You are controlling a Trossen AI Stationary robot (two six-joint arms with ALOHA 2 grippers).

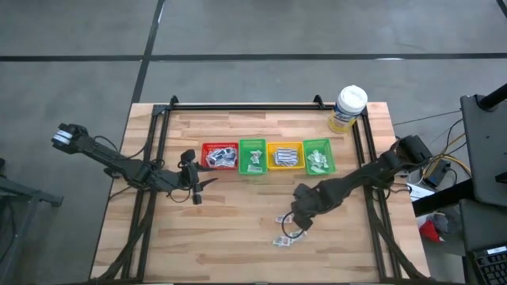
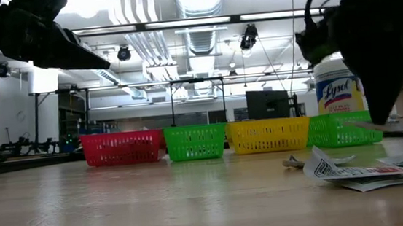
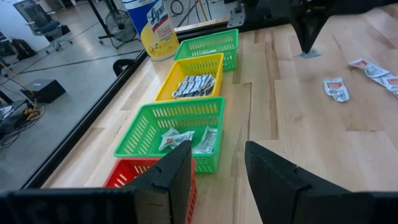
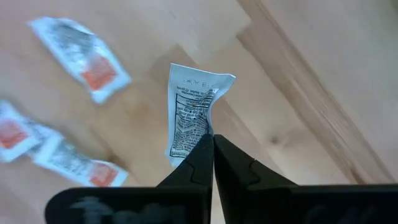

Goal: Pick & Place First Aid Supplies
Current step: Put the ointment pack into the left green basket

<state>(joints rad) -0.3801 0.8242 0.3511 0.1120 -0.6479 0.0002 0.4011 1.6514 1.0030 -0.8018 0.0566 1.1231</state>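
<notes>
Dark right gripper (image 4: 212, 149) on crinkled paper packet (image 4: 191, 112)

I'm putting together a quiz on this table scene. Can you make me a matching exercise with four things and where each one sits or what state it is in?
Things:
1. red bin
2. yellow bin
3. bottle
4. right gripper

Places or states:
A. far right corner of the table
B. pinching a white packet
C. left end of the bin row
D. between the two green bins

Pairs: 1-C, 2-D, 3-A, 4-B
</notes>
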